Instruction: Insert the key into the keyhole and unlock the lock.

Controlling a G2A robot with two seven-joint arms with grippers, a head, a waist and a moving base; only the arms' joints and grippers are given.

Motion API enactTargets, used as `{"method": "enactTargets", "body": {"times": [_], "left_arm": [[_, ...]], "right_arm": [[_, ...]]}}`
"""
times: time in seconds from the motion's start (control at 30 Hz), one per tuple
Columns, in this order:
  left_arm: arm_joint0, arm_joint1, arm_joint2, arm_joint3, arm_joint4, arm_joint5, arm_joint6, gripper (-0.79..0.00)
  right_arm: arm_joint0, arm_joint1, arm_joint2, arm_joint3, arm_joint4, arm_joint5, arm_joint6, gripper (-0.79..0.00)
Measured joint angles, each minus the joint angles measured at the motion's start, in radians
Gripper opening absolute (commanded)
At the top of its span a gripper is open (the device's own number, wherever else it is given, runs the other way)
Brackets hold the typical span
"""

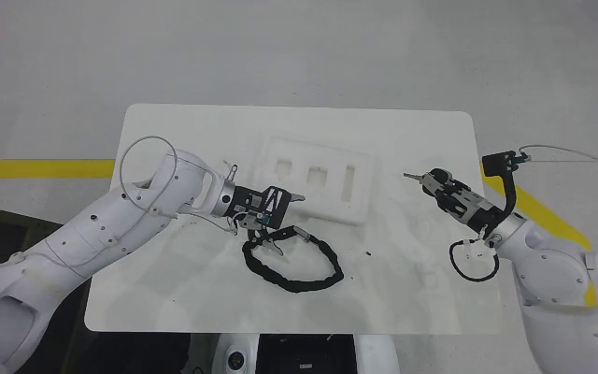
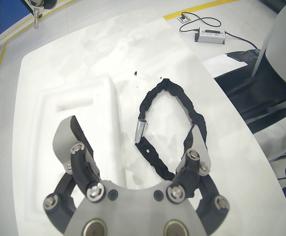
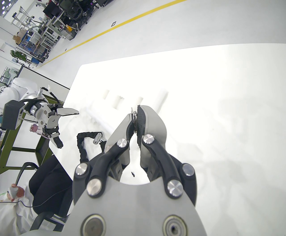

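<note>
Left gripper [image 1: 301, 215] is hanging spread open, gripping nothing, just over the chain lock [image 2: 196, 116], which is lying looped on the table [image 1: 411, 280] beside the foam block [image 1: 322, 201]. Its silver cylinder [image 2: 140, 130] is lying loose. Well apart to the right, the right gripper [image 3: 134, 120] is pinching the key [image 1: 413, 175]. Risk: if nothing is bracing the cylinder, it could be skidding away under the push, and the thinly pinched key could be twisting.

A pale grey floor [image 1: 299, 56] carries yellow lines [image 1: 56, 168]. The white table [image 1: 402, 140] stands on it. A power brick [image 2: 210, 36] lies plugged into a floor socket [image 2: 184, 19]. Far off, in bright light, stand racks [image 3: 48, 26] and a plant [image 3: 17, 55].
</note>
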Motion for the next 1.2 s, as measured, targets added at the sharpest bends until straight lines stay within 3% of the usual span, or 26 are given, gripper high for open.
{"method": "enactTargets", "body": {"times": [0.27,0.43,0.63,0.87,1.2], "left_arm": [[0.001,0.0,0.0,0.0,0.0,0.001,-0.001,0.0],[0.019,0.0,0.004,-0.027,0.011,0.0,-0.064,0.0],[-0.012,-0.016,0.077,-0.04,0.045,0.0,-0.138,0.0],[-0.073,-0.06,0.171,0.007,0.04,0.0,-0.164,0.0],[-0.054,-0.135,0.171,0.062,0.024,0.0,-0.244,0.0]], "right_arm": [[0.0,0.0,0.0,0.0,0.0,0.0,0.0,-0.785],[0.0,0.0,0.0,0.0,0.0,0.0,0.0,-0.785],[0.0,0.0,0.0,0.0,0.0,0.0,0.0,-0.785],[0.0,0.0,0.0,0.0,0.0,0.0,0.0,-0.785],[0.0,0.0,0.0,0.0,0.0,0.0,0.0,-0.785]]}}
